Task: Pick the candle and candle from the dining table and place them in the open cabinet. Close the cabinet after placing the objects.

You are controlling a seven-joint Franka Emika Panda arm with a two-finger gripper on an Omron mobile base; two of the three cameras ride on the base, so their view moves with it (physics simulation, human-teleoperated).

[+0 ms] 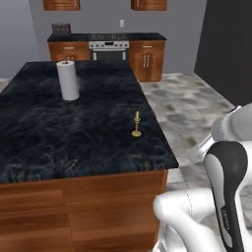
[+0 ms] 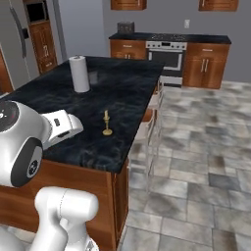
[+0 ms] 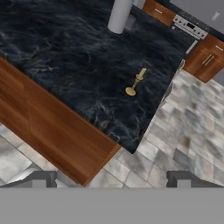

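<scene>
A thin cream taper candle (image 1: 137, 125) (image 2: 106, 124) (image 3: 135, 82) stands upright on a slender brass stick. It is near the right edge of the dining table (image 1: 49, 128) (image 2: 122, 88) (image 3: 65, 52), a black veined marble island with reddish wood sides. My gripper (image 3: 111, 181) is open, with its two dark fingertips wide apart and nothing between them. It hovers high off the table's near corner, well short of the candle. The cabinet is out of view.
A tall white paper-towel roll (image 1: 67, 80) (image 2: 79, 73) (image 3: 119, 15) stands farther back on the island. Pale stools (image 2: 147, 132) line its right side over grey tiled floor. A steel stove (image 1: 109, 47) (image 2: 166, 49) and wooden base units sit against the far wall.
</scene>
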